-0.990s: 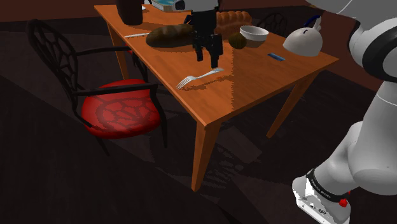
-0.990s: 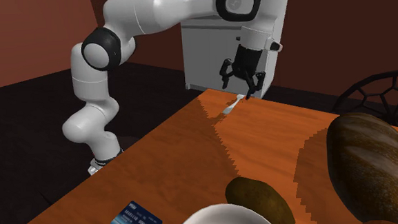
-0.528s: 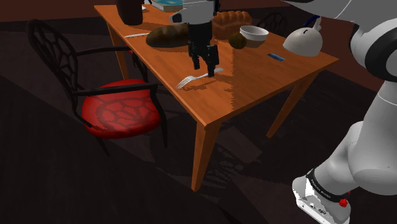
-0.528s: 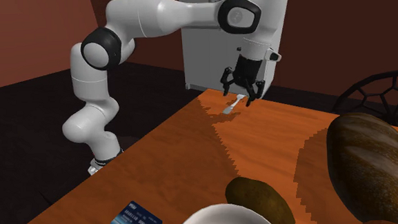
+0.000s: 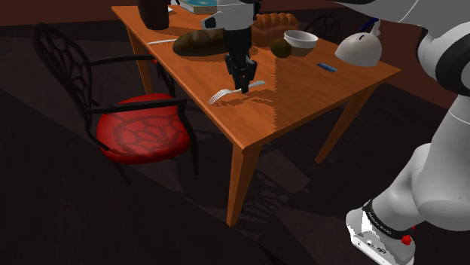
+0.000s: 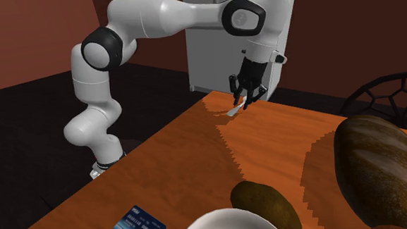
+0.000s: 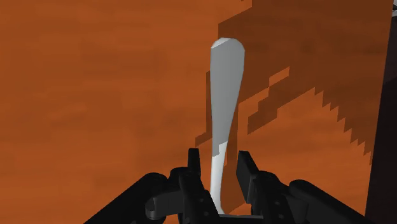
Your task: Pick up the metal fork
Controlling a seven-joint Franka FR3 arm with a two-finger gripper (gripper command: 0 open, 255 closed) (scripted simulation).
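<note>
Arm [image 6: 155, 13] is looking glossy white, its links rounded and tubular; dark joints [image 6: 100, 51] are ringing it; gripper [image 6: 242, 103] is showing all black; a red button [image 5: 407, 239] is sitting at four o'clock on the foot [image 5: 367, 235].

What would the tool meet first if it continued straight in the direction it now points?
The open tool points down with its fingers on either side of the grey fork handle. Going straight on, the fingertips would probably meet the table first, beside the handle; depth is unclear.
</note>
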